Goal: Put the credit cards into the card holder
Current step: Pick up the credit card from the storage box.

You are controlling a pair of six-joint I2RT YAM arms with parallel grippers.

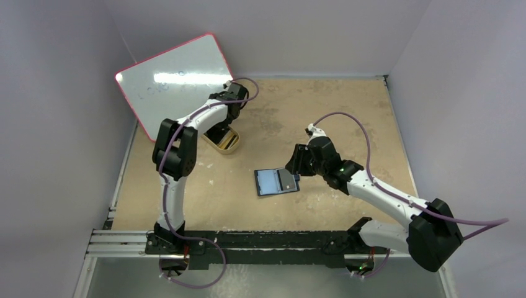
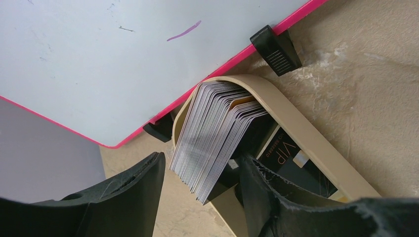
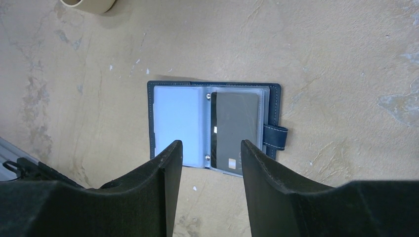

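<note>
Top view. Open flat near the middle of the table (image 1: 347,118): card holder (image 1: 273,182), with 1 dark card (image 1: 287,180) on its 3 o'clock half. At 2 o'clock of it, close above: right gripper (image 1: 295,165). Far off at 10 o'clock: left gripper (image 1: 219,132), nosed down over the gold tin (image 1: 231,147) in front of the whiteboard (image 1: 167,77).

Left wrist view. Jaws parted, nothing clasped. Thick stack of credit cards (image 2: 212,128) on edge inside the tin, leaning toward 7 o'clock, low corner between the fingers; contact impossible to tell. At 4 o'clock of the stack, 1 VIP card (image 2: 288,157) lying low in the tin.

Right wrist view. Jaws spread and empty, hovering over the holder's 6 o'clock edge. Dark card on the right-hand sleeves; slotted in or merely laid on top, cannot tell. Snap tab (image 3: 275,136) at 3 o'clock. Left sleeve bare.

Judgement. Probably fetching the next card from the tin. Calls for pinching just 1 card off a tight stack without dragging its neighbours, then carrying it toward 4 o'clock to the holder.
</note>
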